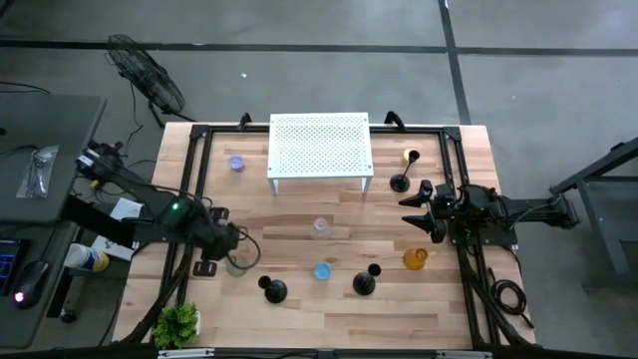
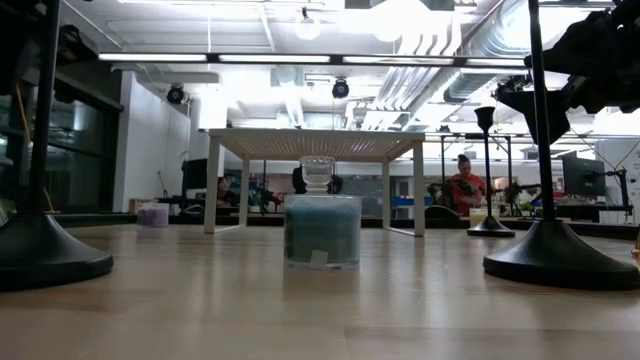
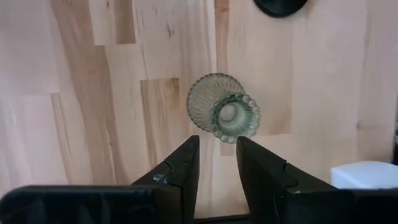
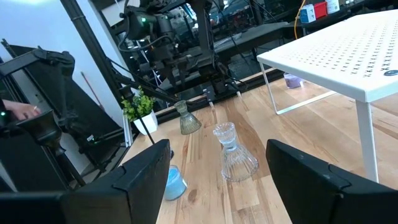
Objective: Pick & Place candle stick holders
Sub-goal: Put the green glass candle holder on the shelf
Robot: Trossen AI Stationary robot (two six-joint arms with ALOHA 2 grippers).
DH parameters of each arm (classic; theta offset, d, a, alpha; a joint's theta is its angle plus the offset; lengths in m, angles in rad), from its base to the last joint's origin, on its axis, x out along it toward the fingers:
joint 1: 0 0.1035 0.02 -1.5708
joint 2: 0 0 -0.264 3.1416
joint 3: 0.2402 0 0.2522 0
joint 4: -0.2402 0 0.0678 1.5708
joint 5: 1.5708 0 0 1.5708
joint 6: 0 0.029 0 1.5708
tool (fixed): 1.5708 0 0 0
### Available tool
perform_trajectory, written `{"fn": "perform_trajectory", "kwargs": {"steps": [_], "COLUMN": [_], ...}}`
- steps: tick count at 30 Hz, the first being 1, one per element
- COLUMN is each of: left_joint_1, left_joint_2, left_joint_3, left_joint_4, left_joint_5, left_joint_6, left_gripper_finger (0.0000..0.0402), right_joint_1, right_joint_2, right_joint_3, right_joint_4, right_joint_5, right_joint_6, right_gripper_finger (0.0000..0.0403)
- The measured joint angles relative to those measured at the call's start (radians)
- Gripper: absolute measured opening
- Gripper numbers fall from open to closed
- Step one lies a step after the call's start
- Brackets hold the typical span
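The left wrist view shows the greenish ribbed glass holder (image 3: 222,116) upright, stem vertical, just ahead of the left gripper (image 3: 217,152), whose fingers stand partly apart, holding nothing. It stands near the wooden table (image 1: 299,299) front-left edge. The right gripper (image 1: 431,211), partly open and empty, hovers near the right edge.

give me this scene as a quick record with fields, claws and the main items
left claw: open, empty, above the green glass
right claw: open, empty, at the table's right side
green glass: standing on the table, not gripped
clear glass: mid-table, in front of the white stand
blue glass: near the front edge
amber glass: front right
purple glass: left of the stand
black holders: three
plant: front left corner
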Motion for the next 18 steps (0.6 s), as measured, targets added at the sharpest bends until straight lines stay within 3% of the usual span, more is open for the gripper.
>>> {"fn": "perform_trajectory", "kwargs": {"steps": [18], "left_joint_1": [-0.005], "left_joint_2": [0.171], "left_joint_3": [0.0], "left_joint_4": [0.03], "left_joint_5": [-0.005], "left_joint_6": [0.005], "left_gripper_finger": [0.0103], "right_joint_1": [0.0], "right_joint_2": [0.0], "right_joint_3": [0.0], "right_joint_4": [0.0], "right_joint_5": [0.0], "right_joint_6": [0.0], "right_gripper_finger": [0.026]}}
